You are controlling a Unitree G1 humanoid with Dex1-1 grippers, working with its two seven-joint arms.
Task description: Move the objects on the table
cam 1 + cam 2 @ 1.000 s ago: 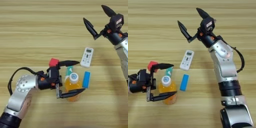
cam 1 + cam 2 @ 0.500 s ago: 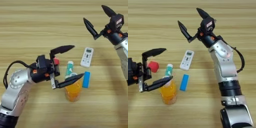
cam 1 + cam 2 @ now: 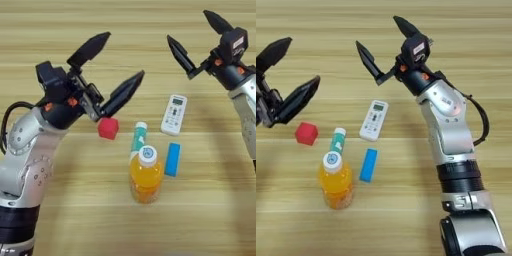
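While the left gripper (image 3: pixel 106 64) is lifting up and away with its fingers wide apart and nothing in them, the orange juice bottle (image 3: pixel 145 173) it was around is standing free on the table (image 3: pixel 60 20). The red cube (image 3: pixel 108 128), well below the left gripper, is beside the teal-and-white tube (image 3: pixel 138 137), flat blue bar (image 3: pixel 172 159) and white remote (image 3: pixel 174 114). The right gripper (image 3: pixel 384 46) is hanging wide open, holding nothing.

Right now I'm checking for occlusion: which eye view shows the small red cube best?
The right eye view: the small red cube lies fully exposed on the wooden table. In the left eye view, the left gripper overlaps the cube's top edge.
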